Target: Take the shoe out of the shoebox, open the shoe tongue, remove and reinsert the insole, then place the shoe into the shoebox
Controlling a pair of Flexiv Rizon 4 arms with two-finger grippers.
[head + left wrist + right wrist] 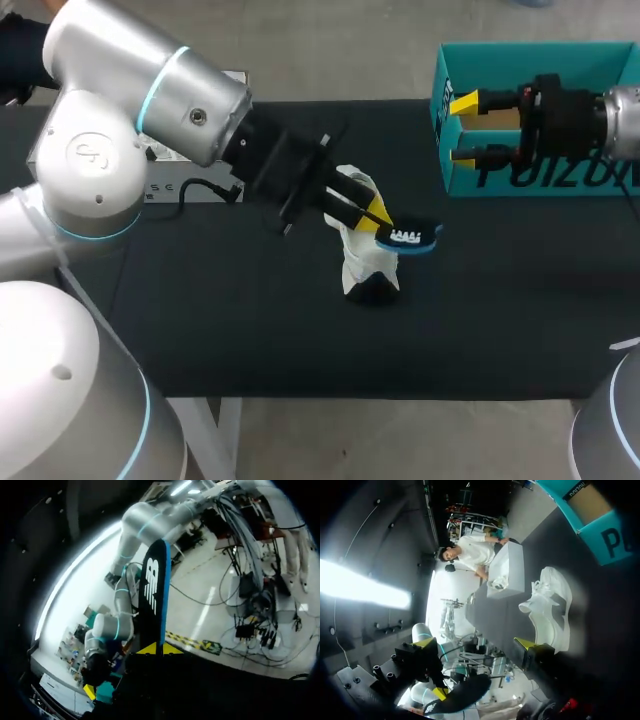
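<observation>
1. Gripping the insole (412, 238) by one end, the left gripper (378, 213) is pinched tight on it; the left wrist view shows the dark, blue-edged insole standing straight out from between the yellow tips.
2. The white shoe (365, 265) sits on the black table (250, 320), out of the box, directly beneath the held insole and well below it.
3. Over at the teal shoebox (530, 60), the right gripper (462, 128) hovers with its fingers spread wide, holding nothing.
4. Step in hand, by the look of it: the insole is out of the shoe and reinsertion comes next.
5. That move likely calls for tipping the insole's free end into the shoe's opening and sliding it flat, perhaps with the right arm steadying the shoe.
</observation>
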